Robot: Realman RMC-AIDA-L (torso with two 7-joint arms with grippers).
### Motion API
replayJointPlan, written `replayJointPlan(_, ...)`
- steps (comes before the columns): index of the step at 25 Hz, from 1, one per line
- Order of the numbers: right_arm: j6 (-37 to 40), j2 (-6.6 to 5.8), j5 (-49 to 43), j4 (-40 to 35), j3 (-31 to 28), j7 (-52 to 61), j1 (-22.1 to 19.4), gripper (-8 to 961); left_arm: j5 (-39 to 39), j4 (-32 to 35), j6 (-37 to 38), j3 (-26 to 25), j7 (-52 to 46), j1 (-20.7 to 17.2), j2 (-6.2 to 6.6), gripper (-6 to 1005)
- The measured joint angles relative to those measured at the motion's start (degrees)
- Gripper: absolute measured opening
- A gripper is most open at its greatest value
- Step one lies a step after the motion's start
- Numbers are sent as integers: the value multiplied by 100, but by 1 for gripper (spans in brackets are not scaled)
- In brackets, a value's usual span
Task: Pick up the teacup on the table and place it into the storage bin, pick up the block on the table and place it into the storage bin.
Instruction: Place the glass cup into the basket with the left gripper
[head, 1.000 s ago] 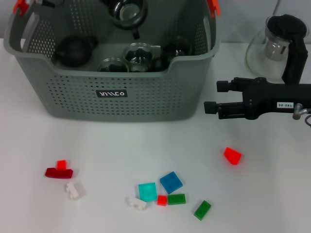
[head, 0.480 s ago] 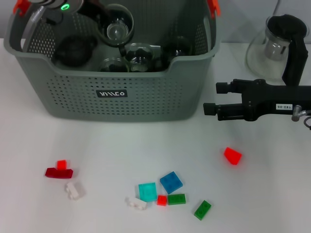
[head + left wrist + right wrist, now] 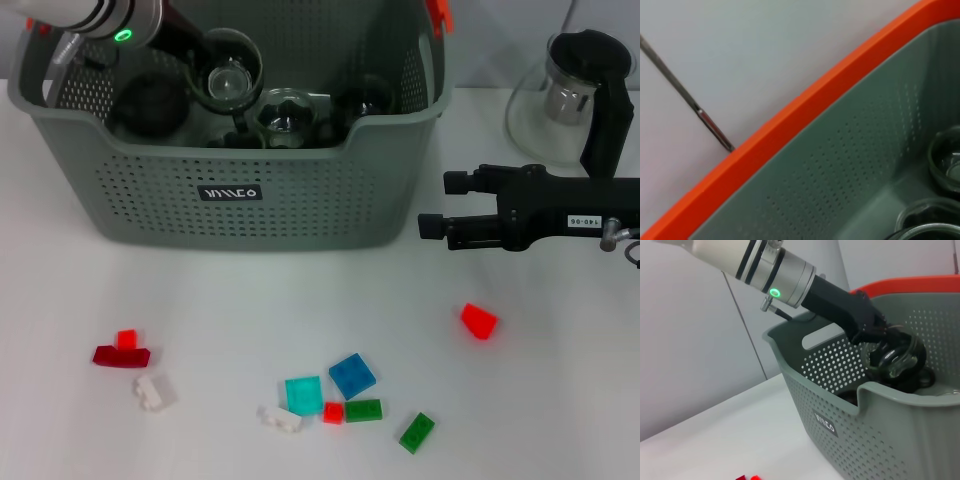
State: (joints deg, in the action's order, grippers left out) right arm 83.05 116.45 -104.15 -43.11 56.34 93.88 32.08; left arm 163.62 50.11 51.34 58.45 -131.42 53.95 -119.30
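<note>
1. One teacup (image 3: 228, 74) tipped on its side, mouth toward the camera, grasped by left tool (image 3: 205, 62) inside storage bin (image 3: 300, 205), frame upper left.
2. Ten blocks (image 3: 352, 376) lay on surface (image 3: 560, 400).
3. Right tool (image 3: 432, 202) spread apart, empty, right of bin.

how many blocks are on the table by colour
red: 4
white: 2
green: 2
blue: 1
teal: 1
total: 10 blocks

A large grey perforated plastic storage bin (image 3: 240, 190) sits at the table's rear left; small plastic blocks (image 3: 352, 376) lie scattered before it, a glass teapot (image 3: 560, 100) at its right.
</note>
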Motion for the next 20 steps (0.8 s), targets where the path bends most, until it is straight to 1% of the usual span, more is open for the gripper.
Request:
replayJointPlan(9, 16, 0, 0, -2, 0, -1, 18, 927, 3, -1, 23, 6, 3, -27, -16, 47)
replayJointPlan(14, 19, 0, 0, -4, 0, 2, 18, 927, 3, -1, 18, 129, 3, -35, -38, 48)
replayJointPlan(19, 14, 0, 0, -5, 0, 0, 2, 927, 3, 7, -2, 151, 7, -43, -61, 189)
replayJointPlan(20, 14, 0, 0, -4, 0, -1, -4, 927, 3, 25, -4, 151, 5, -43, -61, 264)
